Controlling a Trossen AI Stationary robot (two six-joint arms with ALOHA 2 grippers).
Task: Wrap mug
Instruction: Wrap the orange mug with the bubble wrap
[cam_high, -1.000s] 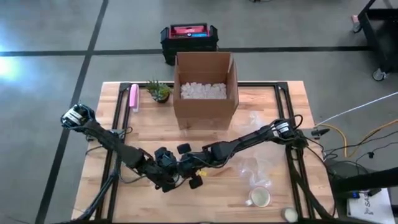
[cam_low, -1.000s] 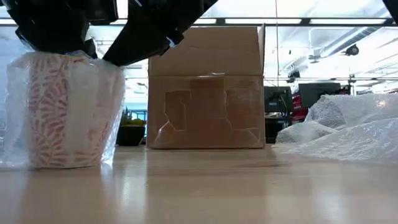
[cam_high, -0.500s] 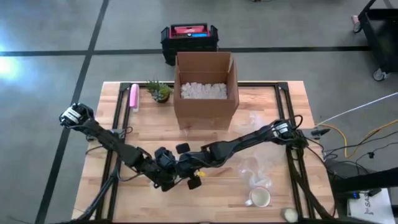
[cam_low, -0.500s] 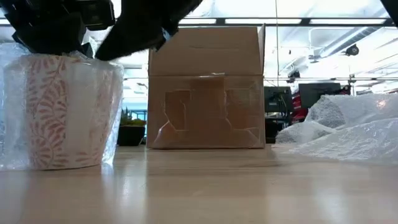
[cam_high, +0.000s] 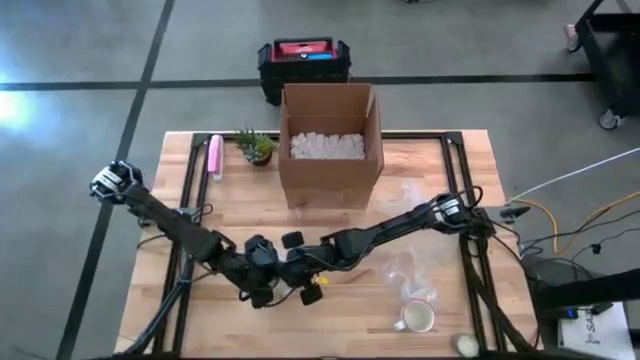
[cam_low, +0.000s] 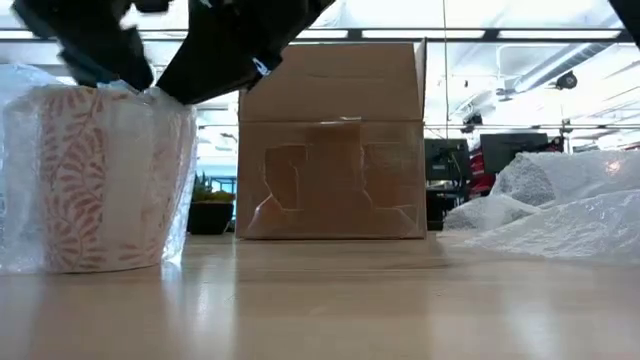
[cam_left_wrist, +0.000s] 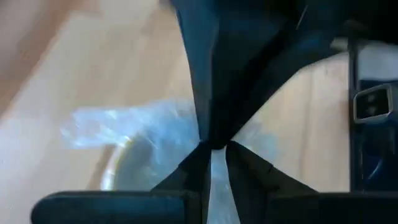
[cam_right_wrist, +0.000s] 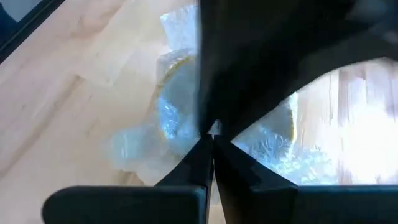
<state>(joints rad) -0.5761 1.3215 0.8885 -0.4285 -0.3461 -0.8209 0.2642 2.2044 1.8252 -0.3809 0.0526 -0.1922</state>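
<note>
Left gripper (cam_high: 262, 290): above the mug's left rim, fingers pinched on the bubble wrap (cam_low: 182, 170). Mug (cam_low: 95, 180): upright at the table's front, sleeved in wrap, directly beneath both tools. Right gripper (cam_high: 300, 283): just beside it, likewise nipping wrap. You have both arms equally near; work downward.

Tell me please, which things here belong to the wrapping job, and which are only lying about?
Belonging to the job:
- patterned mug, upright
- bubble wrap around it
- left pincer and right pincer, both at the mug

Lying about:
- cardboard box
- small plant
- pink object
- white mug
- loose bubble wrap
</note>
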